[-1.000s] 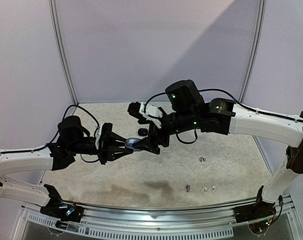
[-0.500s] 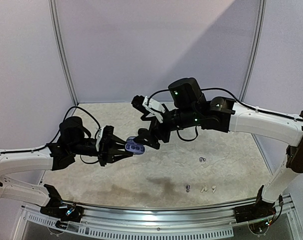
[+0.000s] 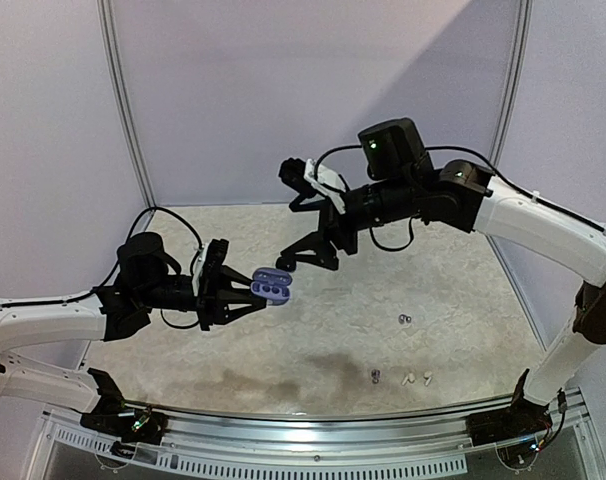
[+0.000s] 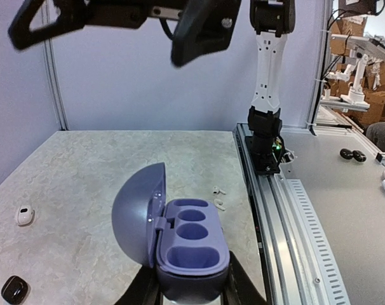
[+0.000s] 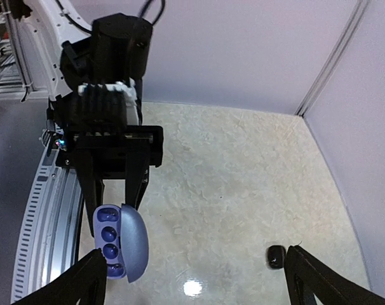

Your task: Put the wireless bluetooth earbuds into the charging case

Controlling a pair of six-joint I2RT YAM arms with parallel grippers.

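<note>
My left gripper (image 3: 245, 295) is shut on the base of a purple charging case (image 3: 271, 287), holding it above the table. The domed lid (image 4: 138, 213) stands open, and the recesses (image 4: 191, 230) look empty in the left wrist view. My right gripper (image 3: 305, 220) hangs open higher up and behind the case, clear of it. In the right wrist view the case (image 5: 116, 241) shows near the left fingertip (image 5: 84, 279). Tiny earbuds lie on the table near the right: a dark pair (image 3: 404, 319), a purplish pair (image 3: 375, 376) and a white stemmed pair (image 3: 415, 379).
A small black case (image 5: 276, 256) and a small white case (image 4: 25, 215) lie on the table toward the back middle. The metal rail (image 3: 313, 435) runs along the near table edge. Walls (image 3: 313, 90) close the back and sides.
The right gripper has lifted up and back from the purple case. The case lid now stands open. The left gripper has kept its hold, nearly still.
</note>
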